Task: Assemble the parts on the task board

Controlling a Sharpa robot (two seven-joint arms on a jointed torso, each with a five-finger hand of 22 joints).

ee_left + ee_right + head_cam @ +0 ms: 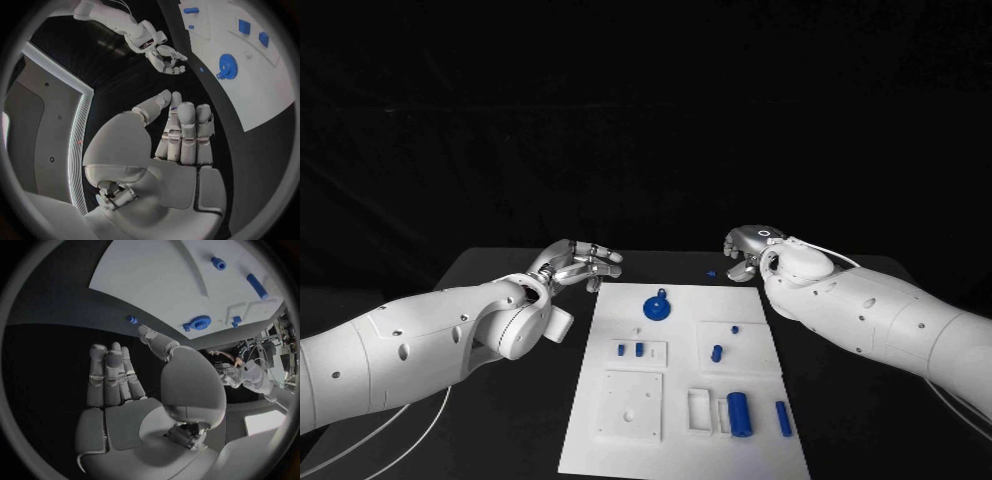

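White task board point(678, 400) w/ blue parts point(740, 413); blk table point(488, 270); silver hands, white arms.

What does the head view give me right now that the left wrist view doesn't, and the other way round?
Head view alone: the near end of the task board with the long blue cylinder and the slim blue bar. Left wrist view alone: the left hand from the palm side, fingers partly bent, holding nothing. Both share: the blue gear, the small blue part on the black table off the board's far edge, and the right hand, empty.
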